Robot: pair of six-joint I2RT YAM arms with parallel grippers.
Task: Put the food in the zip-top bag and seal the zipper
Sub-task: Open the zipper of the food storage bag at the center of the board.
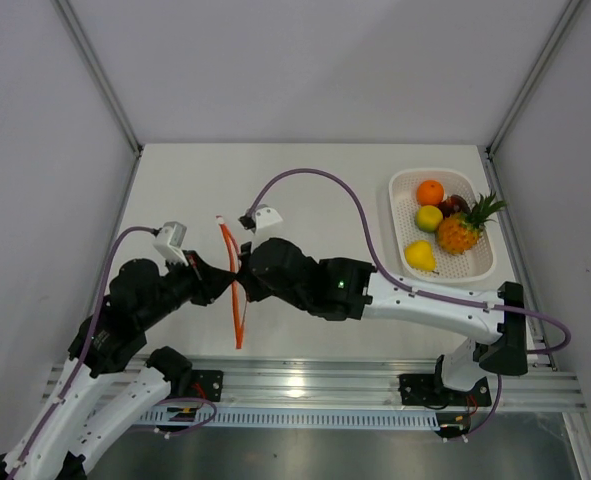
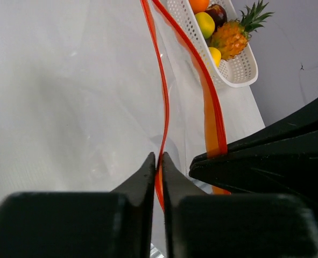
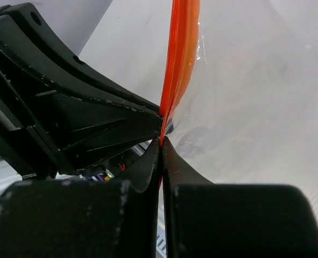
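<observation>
A white matte table (image 1: 325,190) is enclosed on three sides by pale panels (image 1: 35,150). A white perforated basket (image 1: 472,262) is set directly on it at the far right, close to the right edge. An aluminium rail (image 1: 305,378) is fixed along the near edge. The clear zip-top bag (image 1: 237,300), near the middle, is held by both grippers; whether it is rested on the surface cannot be told.

Top camera overhead, distant, looking down; wrist cameras close-up (all share zipper (image 2: 211,123)).
</observation>
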